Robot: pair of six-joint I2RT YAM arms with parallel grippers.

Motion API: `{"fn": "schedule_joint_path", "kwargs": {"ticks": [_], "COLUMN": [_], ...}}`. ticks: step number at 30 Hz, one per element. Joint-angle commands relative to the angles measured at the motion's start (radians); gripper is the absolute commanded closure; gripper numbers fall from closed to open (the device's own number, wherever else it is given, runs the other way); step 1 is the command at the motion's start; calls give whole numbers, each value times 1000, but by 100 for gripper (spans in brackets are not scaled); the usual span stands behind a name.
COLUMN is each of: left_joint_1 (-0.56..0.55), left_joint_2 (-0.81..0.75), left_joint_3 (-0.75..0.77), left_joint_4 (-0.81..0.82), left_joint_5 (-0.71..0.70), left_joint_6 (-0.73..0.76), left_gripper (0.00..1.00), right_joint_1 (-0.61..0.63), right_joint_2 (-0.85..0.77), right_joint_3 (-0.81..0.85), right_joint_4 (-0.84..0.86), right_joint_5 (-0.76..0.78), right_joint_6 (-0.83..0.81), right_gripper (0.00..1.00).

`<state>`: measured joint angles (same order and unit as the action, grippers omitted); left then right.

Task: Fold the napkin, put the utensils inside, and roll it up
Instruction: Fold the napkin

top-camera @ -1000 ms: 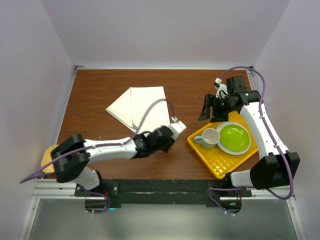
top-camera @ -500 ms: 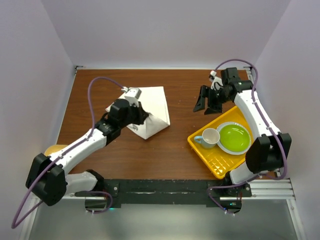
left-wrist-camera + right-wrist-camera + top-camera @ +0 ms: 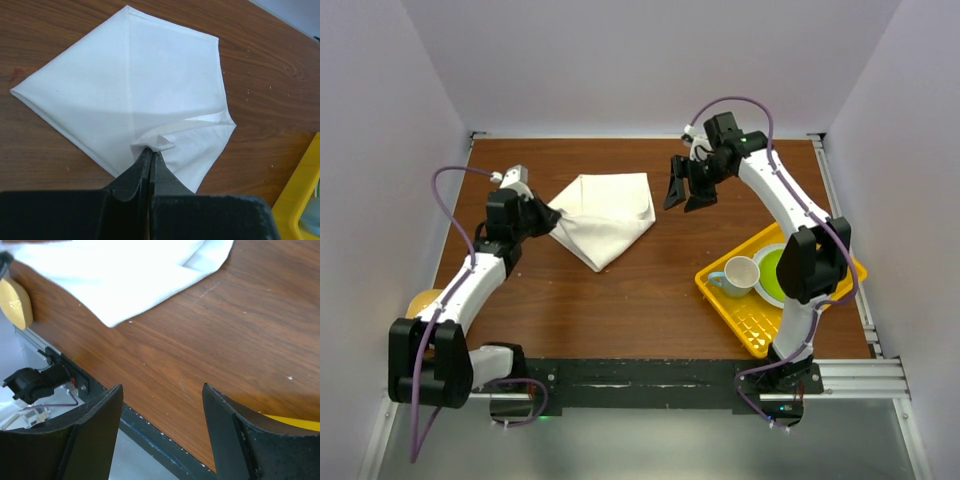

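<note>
Folding is in hand: a corner of the napkin (image 3: 605, 215), spread on the far-left table (image 3: 620, 300), is pinched in the left gripper (image 3: 150, 151). The right gripper (image 3: 687, 194) is held spread beside it, empty. Next, that corner should be carried across and laid flat.

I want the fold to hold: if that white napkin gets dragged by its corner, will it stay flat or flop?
Probably floppy: the napkin puckers at the left gripper. Likely light: thin enough that layers show through. It may slide on the smooth table.
</note>
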<state>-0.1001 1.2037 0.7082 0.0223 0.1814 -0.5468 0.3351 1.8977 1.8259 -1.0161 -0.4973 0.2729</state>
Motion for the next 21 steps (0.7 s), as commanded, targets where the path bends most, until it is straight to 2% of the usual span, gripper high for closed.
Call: {"fn": "schedule_joint_path", "kwargs": {"ticks": [1, 12, 21], "left_joint_1": [65, 221, 240], "left_joint_2": [22, 172, 278], "left_joint_3": [5, 48, 96], "left_joint_4": [57, 116, 148], "left_joint_5": [88, 219, 259], "left_joint_6": [4, 28, 27], "left_gripper": [100, 100, 100], "right_joint_1": [9, 28, 76], "right_joint_2": [18, 9, 83], "right_joint_3": [59, -5, 33], "right_joint_4": [-48, -18, 2], "right_joint_5": [-35, -26, -33], "right_joint_6": [3, 15, 32], "right_gripper": [32, 33, 35]}}
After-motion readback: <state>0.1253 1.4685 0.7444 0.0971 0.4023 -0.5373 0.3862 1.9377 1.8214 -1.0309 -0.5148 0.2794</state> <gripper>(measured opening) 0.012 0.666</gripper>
